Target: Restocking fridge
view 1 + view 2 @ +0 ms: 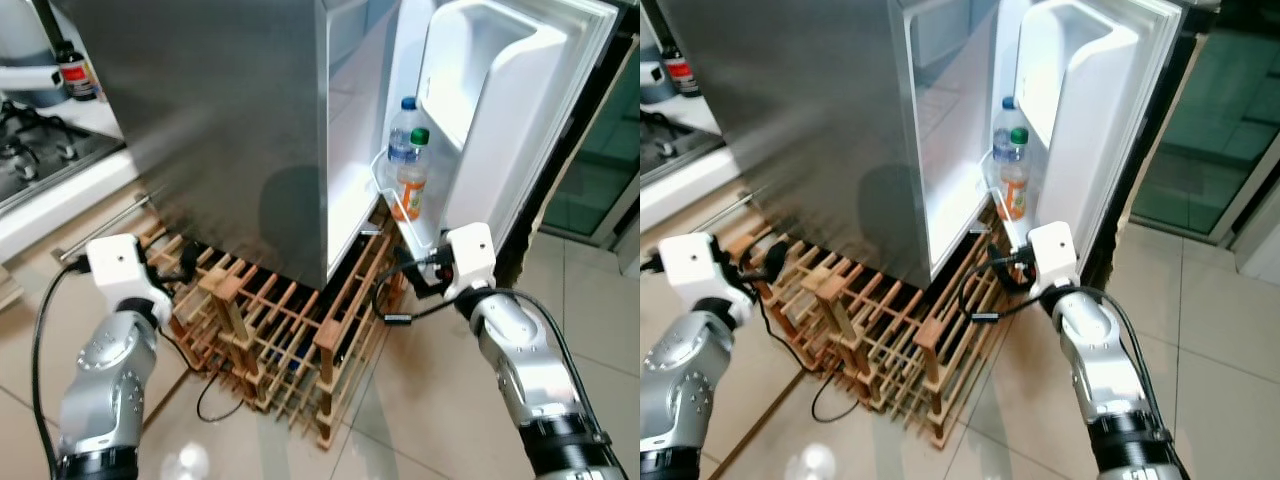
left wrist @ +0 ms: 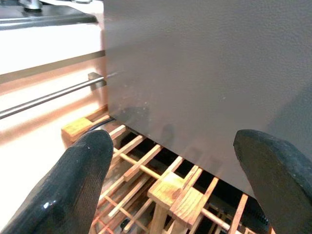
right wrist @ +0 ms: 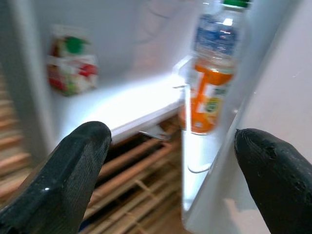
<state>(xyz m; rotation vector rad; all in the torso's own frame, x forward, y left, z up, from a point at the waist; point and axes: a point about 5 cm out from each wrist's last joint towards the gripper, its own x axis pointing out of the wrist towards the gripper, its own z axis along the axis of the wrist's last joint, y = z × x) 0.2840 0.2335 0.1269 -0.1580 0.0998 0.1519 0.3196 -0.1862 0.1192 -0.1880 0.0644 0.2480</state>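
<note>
Fridge (image 1: 230,130) door (image 1: 520,110) stands open; the door shelf (image 1: 400,215) already carries two bottles, an orange drink bottle (image 1: 409,185) with green cap and a water bottle (image 1: 402,128) with blue cap right behind it, touching or nearly so. In the right wrist view a red-and-green carton (image 3: 70,68) sits on the bottom shelf inside the fridge (image 3: 126,105), well beyond the left fingertip and off to that side. So some stock is in; judging from this, the restock is partway or near its end, but neither arm carries anything, so any further item would have to be fetched first, and the door is not yet closed. Right gripper (image 3: 170,165): fingers (image 3: 73,170) spread wide, nothing between them, pointed into the gap between fridge body and door; the orange bottle is ahead of the fingers, nearer the right fingertip, apart from both. From the head views the right arm is raised and bent, wrist just below the door shelf. Left gripper (image 2: 180,180): fingers (image 2: 73,185) also wide apart and empty, aimed at the steel side of the fridge, with the wooden rack (image 1: 280,330) the fridge stands on directly ahead of and under the fingertips. Left arm is bent, wrist up near the rack's corner, not touching it as far as I can tell. A worktop (image 1: 60,190) with a hob lies off beyond the left arm.
</note>
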